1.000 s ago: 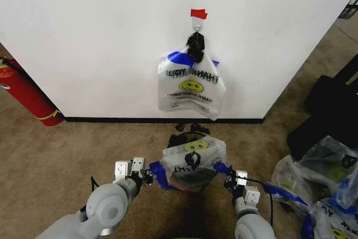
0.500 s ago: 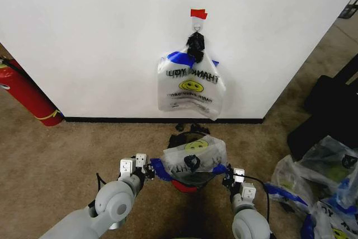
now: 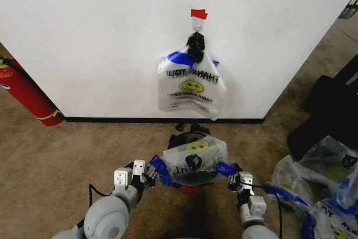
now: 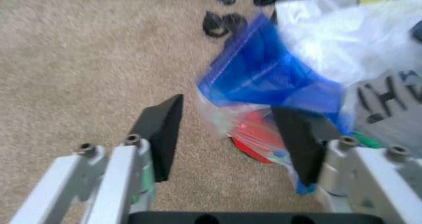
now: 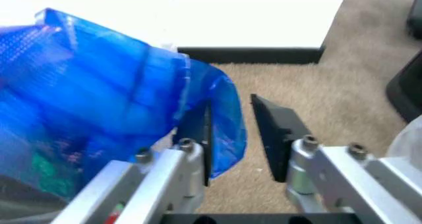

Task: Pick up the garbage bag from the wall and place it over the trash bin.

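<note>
Bag (image 3: 193, 162) draped over bin (image 3: 190, 187) on carpet below wall (image 3: 100, 37). Left gripper (image 4: 228, 135) and right gripper (image 5: 232, 135) flank it, fingers apart, blue handles loose between them, unclamped.

A thick bunch of printed plastic bags (image 3: 191, 87), gathered by a black clip (image 3: 196, 44), hangs well ahead of the end effectors. A red fire extinguisher (image 3: 25, 93) leans far off to the left of the left end effector, resting on the tan carpet (image 3: 67, 155). Small black scraps (image 3: 190, 129) lie on the carpet ahead of both end effectors. To the right of the right end effector sits a heap of loose plastic bags (image 3: 321, 186), with a dark object (image 3: 330, 107) beyond it.
</note>
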You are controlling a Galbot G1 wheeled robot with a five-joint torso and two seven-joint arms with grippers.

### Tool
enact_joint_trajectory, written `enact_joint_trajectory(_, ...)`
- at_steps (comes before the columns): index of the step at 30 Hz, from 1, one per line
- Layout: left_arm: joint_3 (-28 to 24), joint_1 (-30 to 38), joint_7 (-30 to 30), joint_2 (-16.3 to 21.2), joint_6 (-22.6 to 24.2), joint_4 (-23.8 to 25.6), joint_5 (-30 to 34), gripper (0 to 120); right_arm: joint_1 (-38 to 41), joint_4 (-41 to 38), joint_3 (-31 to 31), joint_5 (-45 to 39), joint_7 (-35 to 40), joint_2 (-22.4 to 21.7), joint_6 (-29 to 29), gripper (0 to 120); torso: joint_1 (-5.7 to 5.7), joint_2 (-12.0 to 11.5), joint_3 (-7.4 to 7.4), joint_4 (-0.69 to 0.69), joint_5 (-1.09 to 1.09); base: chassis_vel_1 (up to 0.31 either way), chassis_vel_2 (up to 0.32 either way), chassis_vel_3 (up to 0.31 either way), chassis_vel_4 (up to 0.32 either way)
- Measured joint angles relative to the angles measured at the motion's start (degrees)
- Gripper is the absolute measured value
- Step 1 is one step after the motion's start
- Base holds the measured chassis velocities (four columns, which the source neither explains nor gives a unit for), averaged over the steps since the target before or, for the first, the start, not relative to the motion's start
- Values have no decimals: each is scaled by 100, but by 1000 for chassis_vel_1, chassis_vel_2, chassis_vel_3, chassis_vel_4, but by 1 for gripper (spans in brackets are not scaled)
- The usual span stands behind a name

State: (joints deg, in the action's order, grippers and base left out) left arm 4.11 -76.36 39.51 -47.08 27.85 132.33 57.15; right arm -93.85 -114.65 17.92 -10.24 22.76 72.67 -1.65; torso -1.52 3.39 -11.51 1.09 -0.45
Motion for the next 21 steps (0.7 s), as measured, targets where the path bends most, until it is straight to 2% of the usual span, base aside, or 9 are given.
enact_joint_trajectory(3, 205, -279, 63, -5, 28, 325, -11, 75, -329, -108, 215, 325, -273, -83, 153, 40, 0, 0, 0, 1, 0, 0, 0, 0, 0)
enact_joint_trajectory(4, 205, -279, 63, -5, 28, 325, -11, 75, -329, -108, 215, 325, -273, -83, 153, 40, 0, 0, 0, 1, 0, 0, 0, 0, 0)
enact_joint_trajectory(10, 435, -643, 207, -51, 55, 726, -85, 98, -751, -183, 618, 645, -724, -213, 843, 67, 0, 0, 0, 1, -1, 0, 0, 0, 0)
enact_joint_trajectory(11, 435, -643, 207, -51, 55, 726, -85, 98, -751, -183, 618, 645, -724, -213, 843, 67, 0, 0, 0, 1, -1, 0, 0, 0, 0)
enact_joint_trajectory(15, 564, -685, 232, -63, -7, 916, -83, 100, -875, -113, 913, 623, -945, -145, 1360, 84, 0, 0, 0, 1, 0, 0, 0, 0, 0)
enact_joint_trajectory(21, 503, -488, 232, -55, -40, 1092, -65, 100, -887, 44, 1347, 435, -1287, 20, 1944, 99, 0, 0, 0, 1, 0, 0, 0, 0, 0)
